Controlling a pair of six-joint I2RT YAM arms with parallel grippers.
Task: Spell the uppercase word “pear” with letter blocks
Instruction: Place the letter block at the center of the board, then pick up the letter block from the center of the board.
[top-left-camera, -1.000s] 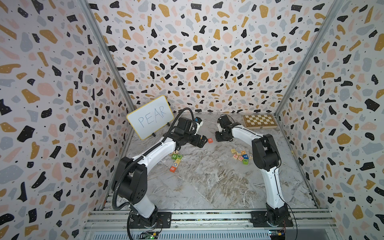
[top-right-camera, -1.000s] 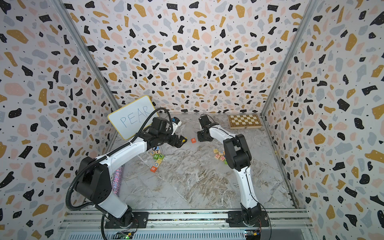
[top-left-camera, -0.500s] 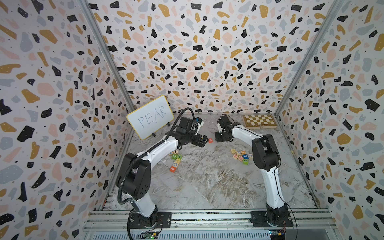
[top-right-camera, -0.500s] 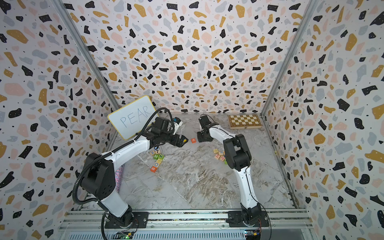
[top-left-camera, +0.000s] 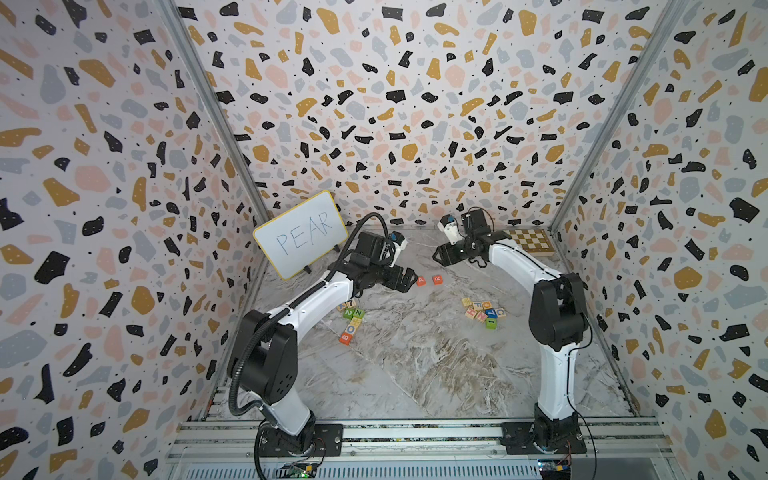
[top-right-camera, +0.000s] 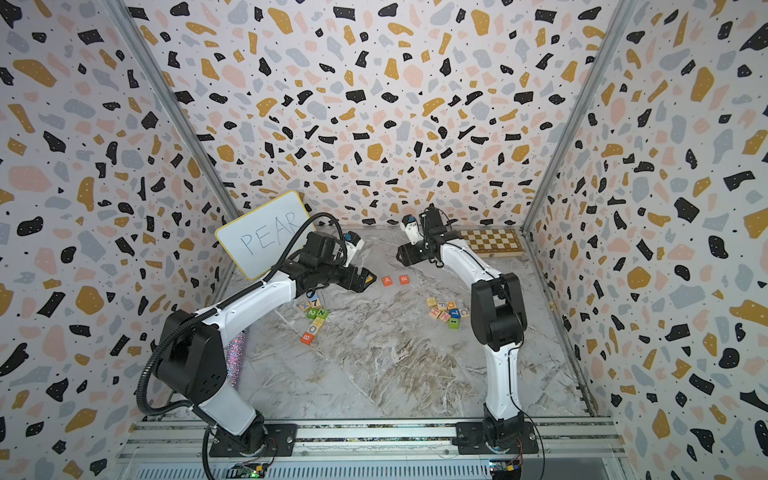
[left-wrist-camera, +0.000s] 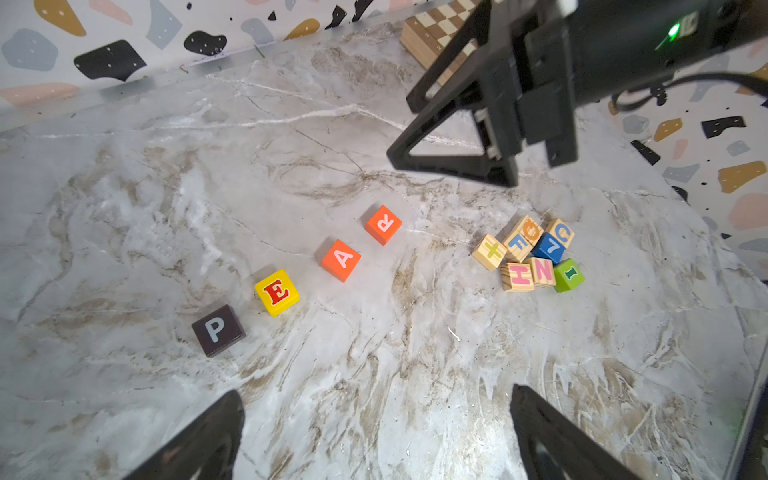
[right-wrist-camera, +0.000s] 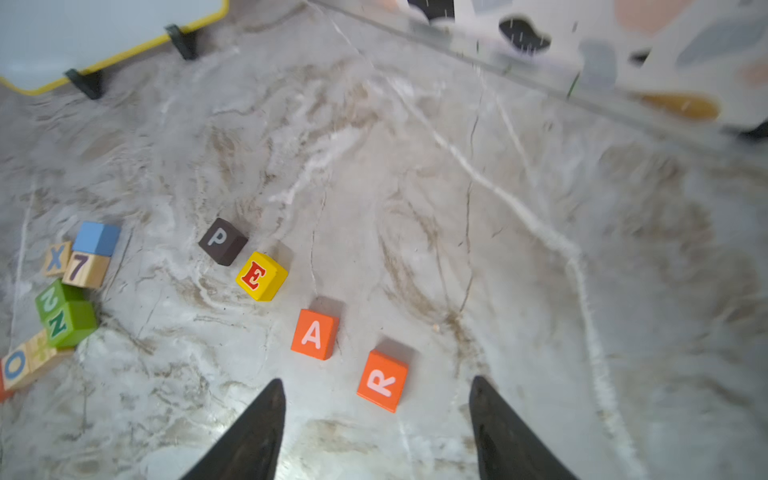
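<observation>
Marble tabletop (right-wrist-camera: 540, 249), letter blocks (right-wrist-camera: 313, 333) spelling PEAR, row running left to right.

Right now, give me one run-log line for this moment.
stage: PEAR row laid | blocks: P block, E block, A block, R block, gaps between | left claw: open, empty | right claw: open, empty
</observation>
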